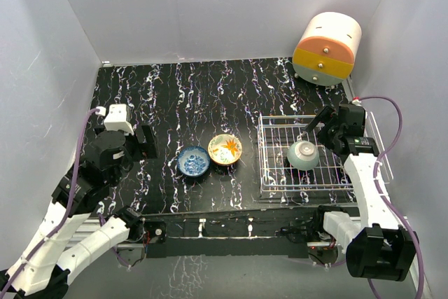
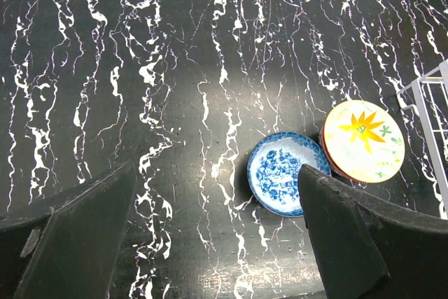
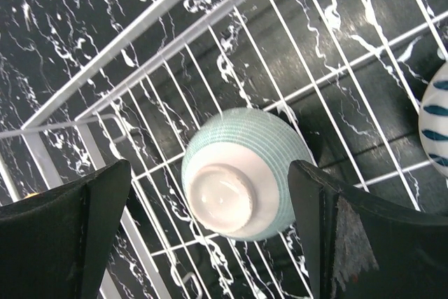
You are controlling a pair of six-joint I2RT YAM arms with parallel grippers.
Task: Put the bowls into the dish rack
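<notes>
Bowls left to load: 2, blue bowl (image 1: 193, 161) and flowered bowl (image 1: 225, 149), touching on the worktop (image 1: 175, 96) at 3 o'clock from the left gripper (image 2: 217, 168), jaws apart, the nearer arm. Over the green bowl (image 3: 241, 173), upside down in the dish rack (image 1: 261, 166), hovers the right gripper (image 3: 210, 166), jaws apart.

A pale green bowl (image 3: 241, 173) sits upside down on the dish rack (image 3: 140, 24) wires, between the right gripper (image 3: 208, 164)'s wide-spread jaws, above the black marbled desk (image 3: 42, 33).

I hold the right arm (image 1: 367, 180) stretched far on the right, the right pincer (image 3: 210, 173) wide open, pointing down. The left arm (image 1: 77, 201) is folded, the left pincer (image 2: 217, 173) open too.
</notes>
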